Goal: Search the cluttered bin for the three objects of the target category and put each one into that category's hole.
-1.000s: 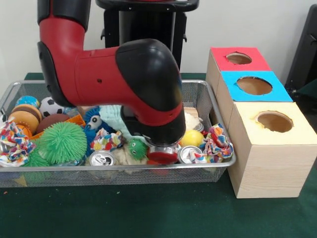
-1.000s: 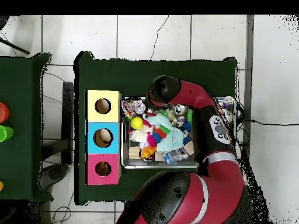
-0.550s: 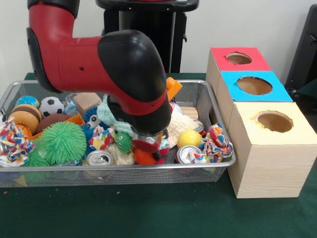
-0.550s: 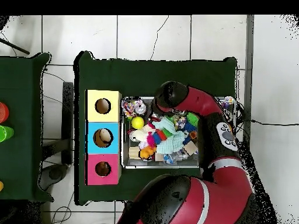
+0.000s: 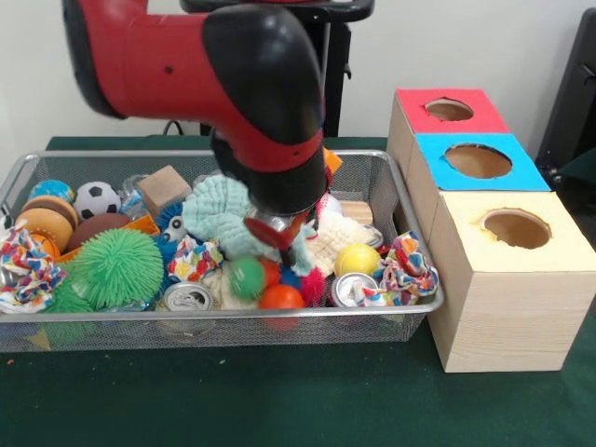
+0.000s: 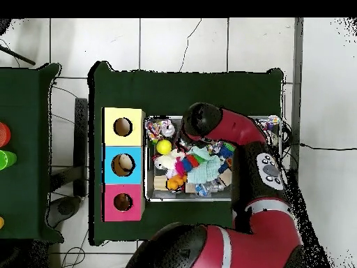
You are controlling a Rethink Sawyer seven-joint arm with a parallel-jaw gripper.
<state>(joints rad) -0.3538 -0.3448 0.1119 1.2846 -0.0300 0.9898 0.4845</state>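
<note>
My gripper (image 5: 283,242) hangs under the big black and red wrist, low over the middle of the wire bin (image 5: 411,199). The wrist hides it, so its state is unclear. A teal knitted cloth (image 5: 218,216) is bunched against the wrist's left side; whether it is held is unclear. Below lie a green ball (image 5: 247,277) and an orange ball (image 5: 280,297). A yellow ball (image 5: 358,259) and a can (image 5: 351,288) sit to the right. In the overhead view the wrist (image 6: 199,122) covers the bin's upper middle, beside the yellow ball (image 6: 163,147).
Three boxes with round holes stand right of the bin: red (image 5: 450,110), blue (image 5: 478,160), yellow (image 5: 517,228). The bin also holds a spiky green ball (image 5: 116,267), a soccer ball (image 5: 96,198), a wooden block (image 5: 166,189), a second can (image 5: 186,296) and patterned cloths (image 5: 408,265).
The wrist has risen and shifted from the bin's front rim toward its middle. The teal cloth has come up beside it. Toys beneath have shifted, and the orange ball is uncovered.
</note>
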